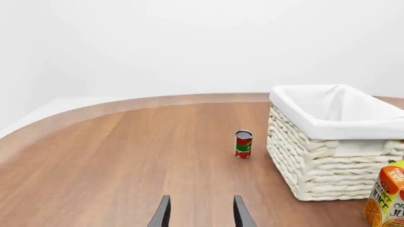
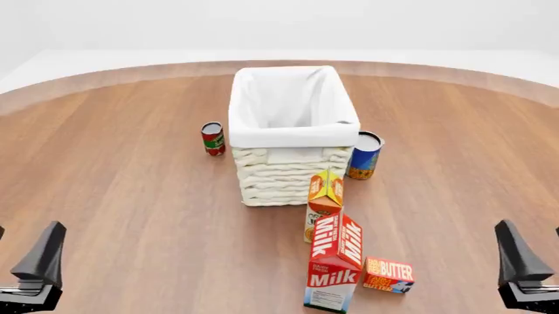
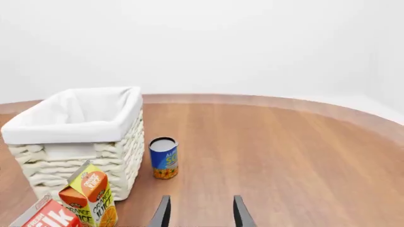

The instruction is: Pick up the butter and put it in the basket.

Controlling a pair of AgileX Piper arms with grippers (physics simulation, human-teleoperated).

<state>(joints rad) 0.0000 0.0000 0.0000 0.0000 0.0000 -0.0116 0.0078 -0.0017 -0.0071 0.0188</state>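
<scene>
Front view: the butter (image 2: 389, 274) is lying flat on the table (image 2: 131, 196), near edge, right of centre, just beside the milk carton (image 2: 334, 269) on that carton's right.
Basket (image 2: 288, 131): it is sitting further back at the middle, with the juice carton (image 2: 324, 203) standing between it and the milk.
Right claw (image 2: 522, 275): it is hanging at the near right corner, well apart from the butter; in the right wrist view its two fingers (image 3: 162, 213) are standing parted with nothing between them (image 3: 200, 215).
Left claw (image 2: 35, 271): it is waiting at the near left corner; the left wrist view is showing it (image 1: 200, 215) open and empty too.
Step in hand: reaching for the butter, which I judge is the right arm's job, being closer.
Doing it well: coming down from above on the side away from the milk, closing across the box's narrow width, and lifting straight up before swinging toward the basket so neither carton is getting knocked over.
Views differing: the right wrist view is catching the blue can (image 3: 164, 158) and only a corner of the milk, not the butter; the left wrist view is showing the red can (image 1: 243, 144); only the front view is showing the butter.
</scene>
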